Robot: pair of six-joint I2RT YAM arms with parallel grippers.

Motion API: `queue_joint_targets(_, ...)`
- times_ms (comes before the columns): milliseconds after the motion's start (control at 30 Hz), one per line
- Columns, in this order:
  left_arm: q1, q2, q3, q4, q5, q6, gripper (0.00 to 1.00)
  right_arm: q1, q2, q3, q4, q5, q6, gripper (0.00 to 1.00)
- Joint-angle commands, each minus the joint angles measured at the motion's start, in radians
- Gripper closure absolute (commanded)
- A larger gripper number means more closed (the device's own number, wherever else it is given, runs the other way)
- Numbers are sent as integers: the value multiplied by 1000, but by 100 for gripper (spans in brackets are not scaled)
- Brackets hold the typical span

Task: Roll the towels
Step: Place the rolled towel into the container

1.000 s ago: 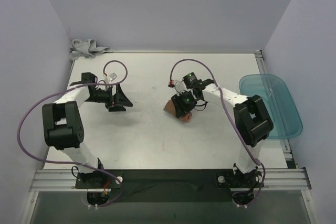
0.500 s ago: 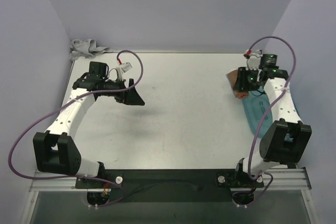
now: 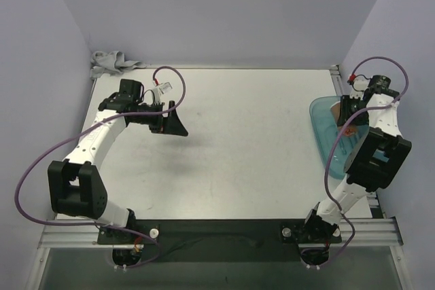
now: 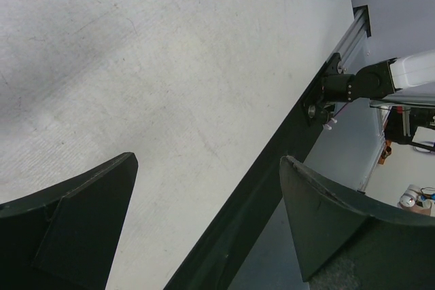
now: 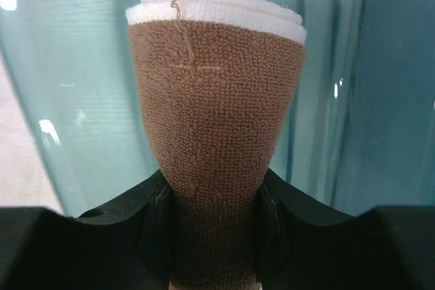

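Already rolled, the rust-brown towel (image 5: pixel 216 134) sits clenched in the right pincer (image 5: pixel 215 198), directly over the tray (image 5: pixel 68 66). Its long axis lies roughly level, crosswise between the fingers, so an end sticks out on either side. One end flares wider than the pinched waist. The cloth is looped terry, dense and matte, with a line of stitching across it. White hem layers are stacked at the tip, and one loose thread curls there. The black fingers press in on both sides of the narrow part, and the soft pile bulges around them.

Beneath it the tray is translucent teal plastic, glossy, with a raised ridge and bright glints; whether the roll's tip touches it I cannot tell.

Judging by this, setting the roll down needs only a lowering and a letting go.

Across the table (image 3: pixel 238 134) from the tray, well apart, the light grey towel (image 3: pixel 112 62) lies bunched in a crumpled heap at the far corner, with no clear long axis. The left pincer (image 4: pixel 207 161) hangs released, its jaws wide over bare, faintly scuffed white surface. It stands between the tray and the grey heap, much nearer the heap, so that arm looks the likelier one for it
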Motion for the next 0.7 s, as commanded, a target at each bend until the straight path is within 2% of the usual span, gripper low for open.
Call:
queue_joint_targets(0, -4, 7, 47, -28, -28, 8, 3, -4, 15, 31, 27, 89, -56, 100)
queue_joint_targets(333, -4, 33, 78, -58, -41, 48, 3, -21, 123, 38, 158, 215, -153, 100)
queue_joint_targets(667, -4, 58, 86, -60, -45, 51, 3, -30, 190, 57, 198, 220, -162, 100)
